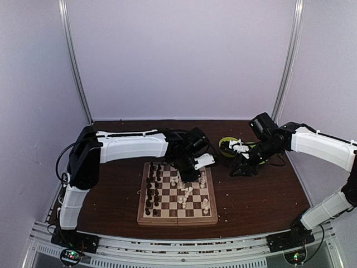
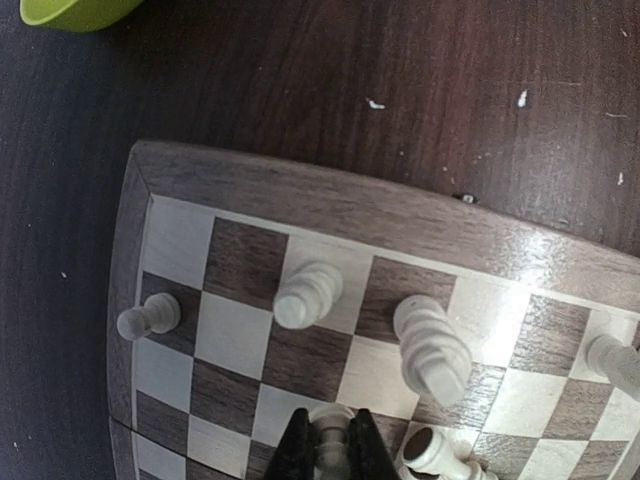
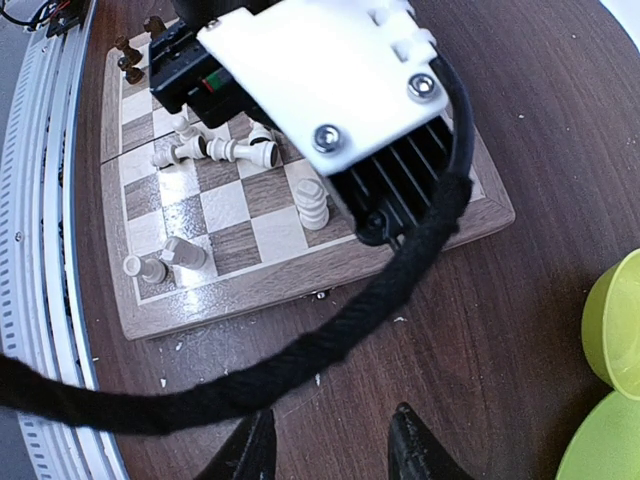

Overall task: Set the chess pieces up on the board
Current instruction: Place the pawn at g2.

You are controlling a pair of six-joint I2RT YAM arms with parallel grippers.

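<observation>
Left gripper (image 2: 328,458) is pinched nearly closed on a small cream-white turned chess piece (image 2: 331,430). It sits low over the square wooden chessboard with dark-brown and cream checks (image 2: 300,195), toward the board's far edge (wrist view cuts off the base, so can't tell if it touches the square or hangs above it). Right gripper (image 3: 335,452) hangs partly open with nothing between the fingers. It is above the dark wooden table (image 3: 480,330), near the lime-green plastic bowl (image 3: 615,320), off the board.

Dark brown-black pieces (image 1: 152,195) stand in the two left files. Cream ones are partly ranked on the right (image 1: 205,204), with several toppled mid-board (image 1: 187,192).

Judgement: placing step. To do it well:
- keep the piece vertical
- centre it on an empty square
- clear the ribbed cream neighbour (image 2: 433,348) and the lying one (image 2: 435,455) beside the fingers
- release only once the base sits flat, then lift straight up
</observation>
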